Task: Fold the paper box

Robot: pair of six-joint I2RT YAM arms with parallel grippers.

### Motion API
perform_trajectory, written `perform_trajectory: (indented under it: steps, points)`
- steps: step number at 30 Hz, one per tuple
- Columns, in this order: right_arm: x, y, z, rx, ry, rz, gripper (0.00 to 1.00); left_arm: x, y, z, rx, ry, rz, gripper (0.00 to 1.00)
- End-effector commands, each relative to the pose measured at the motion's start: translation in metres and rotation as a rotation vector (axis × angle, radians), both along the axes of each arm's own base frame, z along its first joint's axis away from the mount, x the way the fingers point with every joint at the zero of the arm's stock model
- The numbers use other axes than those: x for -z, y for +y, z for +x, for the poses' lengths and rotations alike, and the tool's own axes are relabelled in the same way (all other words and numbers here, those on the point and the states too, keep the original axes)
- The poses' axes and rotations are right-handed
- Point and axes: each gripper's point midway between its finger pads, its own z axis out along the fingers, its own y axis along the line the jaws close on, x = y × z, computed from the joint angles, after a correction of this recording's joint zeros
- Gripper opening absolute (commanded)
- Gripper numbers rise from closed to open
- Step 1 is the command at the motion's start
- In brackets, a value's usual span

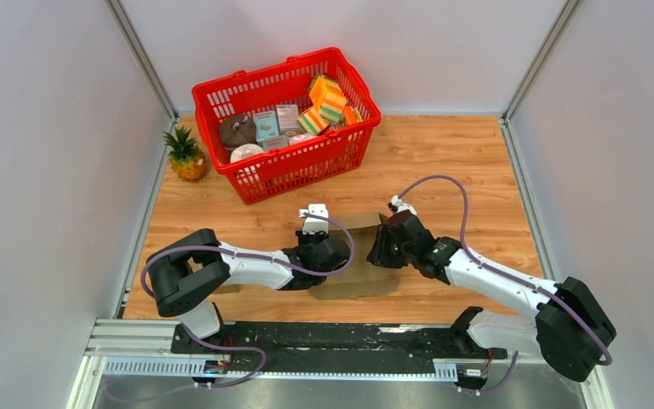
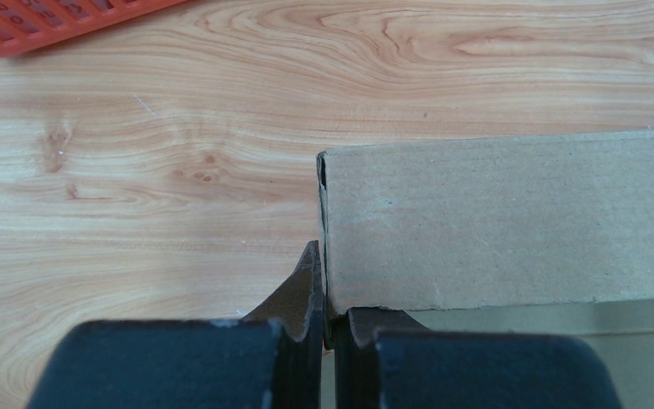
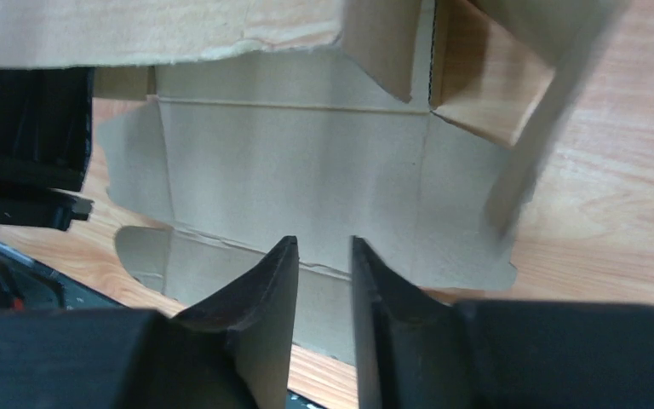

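Observation:
The brown paper box (image 1: 359, 279) lies partly unfolded on the wooden table between both arms. In the left wrist view one upright cardboard wall of the box (image 2: 494, 221) runs to the right, and my left gripper (image 2: 328, 290) is shut on that wall's near corner. From above, the left gripper (image 1: 339, 252) sits at the box's left side. My right gripper (image 1: 381, 247) hovers at the box's right side. Its jaws (image 3: 324, 247) are open a little with nothing between them, over the flat inner panel of the box (image 3: 306, 162). A raised side flap (image 3: 528, 136) looks blurred.
A red basket (image 1: 289, 166) filled with several packages and sponges stands at the back of the table, and its edge shows in the left wrist view (image 2: 51, 17). A small pineapple (image 1: 186, 155) is left of it. Grey walls enclose the table on three sides.

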Motion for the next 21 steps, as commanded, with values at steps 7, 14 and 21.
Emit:
perform_trajectory:
  steps: [7,14,21]
  points:
    - [-0.08,-0.062,0.01,0.015,-0.233,-0.202,0.54,-0.002,-0.002,-0.003,0.013,0.007,-0.017,0.0]
    - [-0.081,-0.164,0.064,0.363,-0.196,-0.309,0.68,-0.003,-0.003,-0.002,0.014,0.007,-0.018,0.0]
    - [-0.026,-0.155,0.098,0.163,0.029,-0.422,0.65,-0.001,-0.002,-0.003,0.019,0.01,-0.016,0.0]
